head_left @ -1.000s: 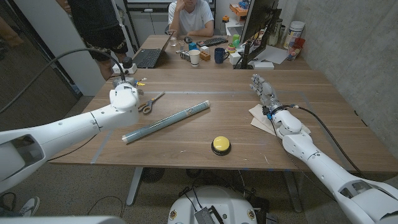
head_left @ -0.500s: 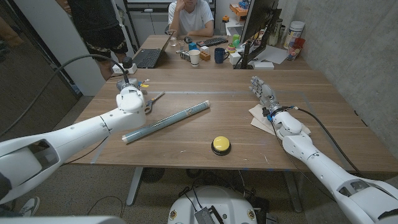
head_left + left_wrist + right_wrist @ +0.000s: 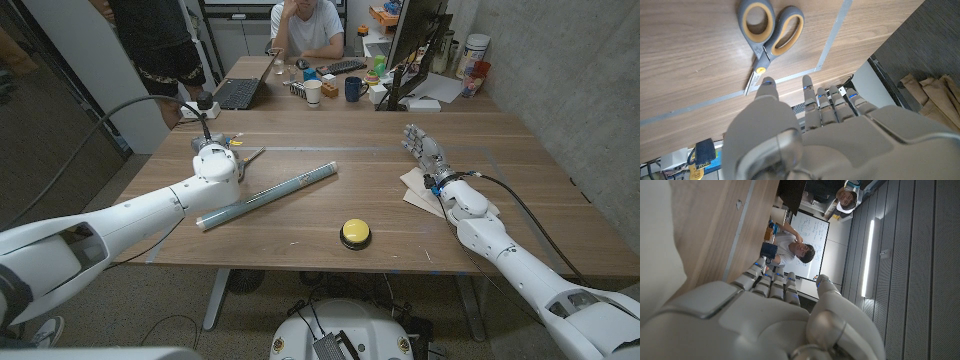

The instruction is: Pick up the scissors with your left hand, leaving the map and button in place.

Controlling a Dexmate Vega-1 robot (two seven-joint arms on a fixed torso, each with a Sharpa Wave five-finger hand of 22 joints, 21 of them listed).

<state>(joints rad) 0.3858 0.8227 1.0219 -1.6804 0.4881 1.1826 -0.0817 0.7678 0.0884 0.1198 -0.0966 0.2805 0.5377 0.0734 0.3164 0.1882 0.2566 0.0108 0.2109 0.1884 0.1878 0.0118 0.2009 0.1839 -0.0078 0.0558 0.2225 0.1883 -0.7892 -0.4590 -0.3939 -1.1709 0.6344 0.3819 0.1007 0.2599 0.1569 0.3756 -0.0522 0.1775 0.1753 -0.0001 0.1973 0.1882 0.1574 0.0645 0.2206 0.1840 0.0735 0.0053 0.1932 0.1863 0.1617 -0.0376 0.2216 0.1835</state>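
Note:
The scissors [image 3: 768, 34] have grey handles with yellow lining and lie on the wooden table by a strip of tape. My left hand [image 3: 805, 130] hovers just short of them with its fingers stretched out and apart, holding nothing. In the head view my left hand [image 3: 216, 163] covers the handles, and the scissors' blades [image 3: 251, 153] stick out beyond it. The rolled map [image 3: 268, 195] lies slantwise just right of that hand. The yellow button [image 3: 355, 232] sits near the front edge. My right hand [image 3: 425, 150] stays at the right, fingers straight and empty.
A beige sheet [image 3: 418, 186] lies under my right wrist. Tape lines [image 3: 300, 149] cross the table. Behind the table stands a second desk with a laptop [image 3: 237, 93], cups [image 3: 313, 91] and a monitor [image 3: 410, 40]; a person [image 3: 308, 28] sits there.
My left hand has moved down, until it now covers the scissors' handles. The right arm, map and button have stayed put.

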